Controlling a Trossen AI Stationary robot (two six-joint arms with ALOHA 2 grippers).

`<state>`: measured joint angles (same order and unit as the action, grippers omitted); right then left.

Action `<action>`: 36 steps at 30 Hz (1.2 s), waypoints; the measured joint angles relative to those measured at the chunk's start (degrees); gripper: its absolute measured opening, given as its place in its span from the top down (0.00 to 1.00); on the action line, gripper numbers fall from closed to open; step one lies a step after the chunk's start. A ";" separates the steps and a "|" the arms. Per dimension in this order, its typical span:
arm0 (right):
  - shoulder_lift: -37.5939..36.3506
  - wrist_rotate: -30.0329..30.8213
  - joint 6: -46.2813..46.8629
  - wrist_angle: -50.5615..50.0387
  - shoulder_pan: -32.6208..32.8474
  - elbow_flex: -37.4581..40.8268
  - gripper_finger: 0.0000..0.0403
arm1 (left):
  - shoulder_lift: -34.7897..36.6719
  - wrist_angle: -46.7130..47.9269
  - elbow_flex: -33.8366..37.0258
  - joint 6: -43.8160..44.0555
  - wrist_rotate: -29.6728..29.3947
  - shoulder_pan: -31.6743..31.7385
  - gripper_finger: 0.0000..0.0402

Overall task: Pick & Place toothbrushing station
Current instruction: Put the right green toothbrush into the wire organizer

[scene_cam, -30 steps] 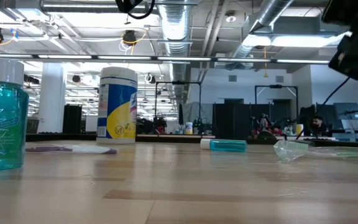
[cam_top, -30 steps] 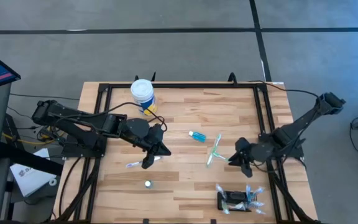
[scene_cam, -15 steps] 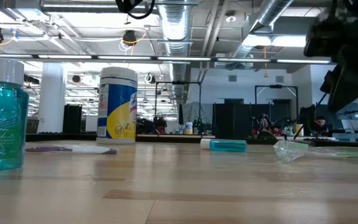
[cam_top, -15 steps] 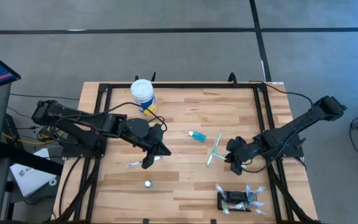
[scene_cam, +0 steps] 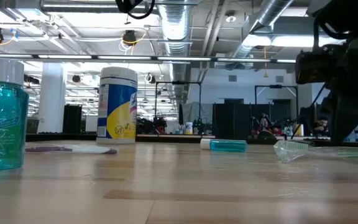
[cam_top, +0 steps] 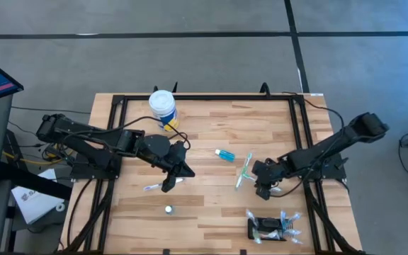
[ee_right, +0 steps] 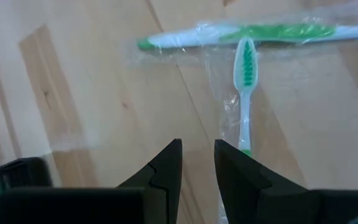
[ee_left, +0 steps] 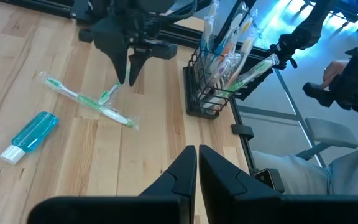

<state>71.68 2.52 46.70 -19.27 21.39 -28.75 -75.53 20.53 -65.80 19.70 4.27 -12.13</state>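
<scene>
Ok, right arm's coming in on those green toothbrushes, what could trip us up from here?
The two green toothbrushes lie crossed in clear wrap, so the right gripper, open above the nearer handle, may drag both or slip on the film. The black holder already holds several brushes, so insertion could snag. The left gripper waits shut mid-table.

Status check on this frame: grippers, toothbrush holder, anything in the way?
Left gripper shut, empty, parked mid-table. Right gripper fingers parted, above green toothbrushes. Black holder untouched at near edge. Nothing blocking.
</scene>
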 joint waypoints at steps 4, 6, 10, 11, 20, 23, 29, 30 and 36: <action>1.55 -1.07 -0.21 0.19 -0.58 0.00 0.79 | 0.00 0.00 0.00 -0.01 0.00 -0.01 0.97; 1.83 -1.07 -0.27 0.03 -0.77 0.00 0.79 | 0.00 0.00 0.00 0.00 0.00 -0.01 0.97; 1.81 -1.11 -0.28 0.09 -1.41 -0.02 0.79 | 0.00 -0.01 0.00 -0.01 0.00 -0.02 0.97; 1.81 -1.18 -0.29 -0.19 -1.43 -0.28 0.79 | 0.00 -0.02 0.00 -0.01 0.00 -0.02 0.97; 1.77 -0.54 -4.70 -5.60 -2.12 -5.32 0.79 | 0.00 0.00 0.00 -0.01 0.00 -0.02 0.97; 1.81 -0.37 -4.17 -7.84 -2.71 -5.29 0.79 | 0.00 0.00 0.00 0.00 0.00 -0.02 0.97; 4.99 -0.59 -3.58 -8.43 -2.86 -5.33 0.79 | 0.00 0.00 0.00 0.01 -0.02 0.00 0.97; 5.90 -0.77 -3.60 -8.97 -2.86 -5.31 0.79 | 0.00 0.02 0.00 0.00 0.00 -0.02 0.97; 10.43 -1.16 -3.80 -8.40 -2.82 -5.60 0.79 | 0.00 -0.01 0.00 -0.29 -0.01 -0.01 0.97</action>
<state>82.11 1.36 42.89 -27.67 18.57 -34.36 -75.53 20.52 -65.80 19.41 4.26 -12.13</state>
